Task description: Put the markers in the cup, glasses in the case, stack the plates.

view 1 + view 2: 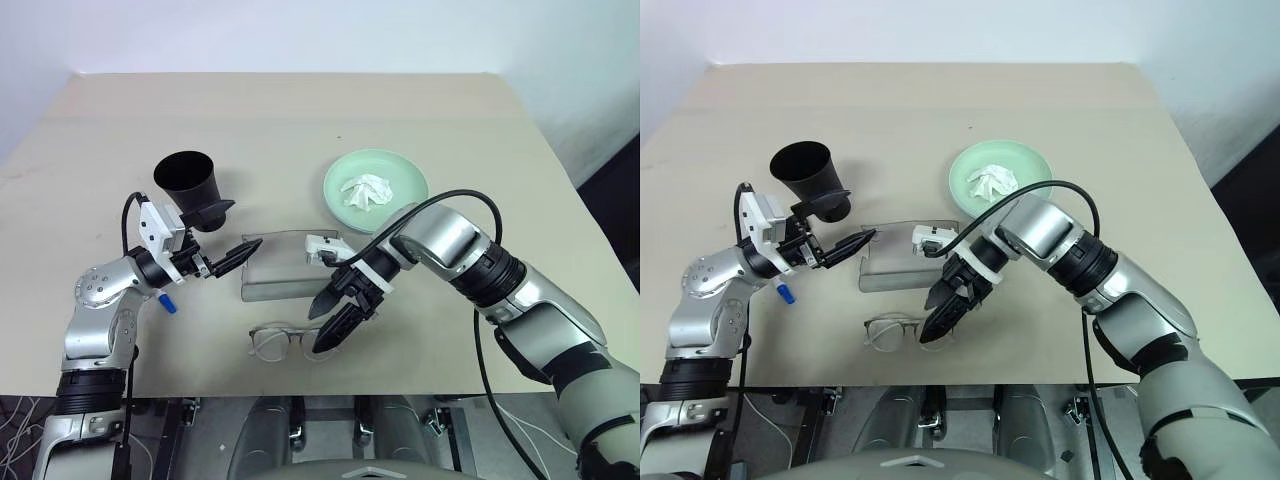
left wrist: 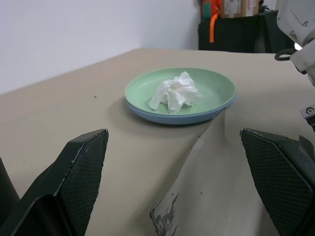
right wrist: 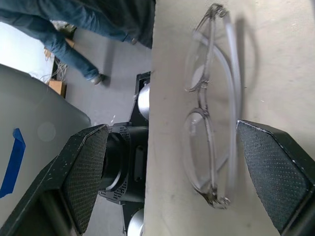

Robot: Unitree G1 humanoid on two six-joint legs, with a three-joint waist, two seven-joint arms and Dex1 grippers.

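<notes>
The clear-framed glasses (image 1: 280, 340) lie near the table's front edge. My right gripper (image 1: 328, 320) points down at their right end, open, with a finger on either side of the frame (image 3: 211, 113). The grey case (image 1: 285, 265) lies just behind them at mid-table. My left gripper (image 1: 232, 236) is open and holds nothing, between the case's left end and the black cup (image 1: 188, 180). A marker's blue tip (image 1: 168, 303) shows under my left forearm. The pale green plate (image 2: 216, 88) rests on the light blue plate (image 2: 197, 117).
A crumpled white tissue (image 1: 365, 190) lies in the green plate, at the back right of the case. The table's front edge (image 1: 200, 385) runs just below the glasses. A person's legs in jeans (image 3: 59, 29) stand on the floor beyond that edge.
</notes>
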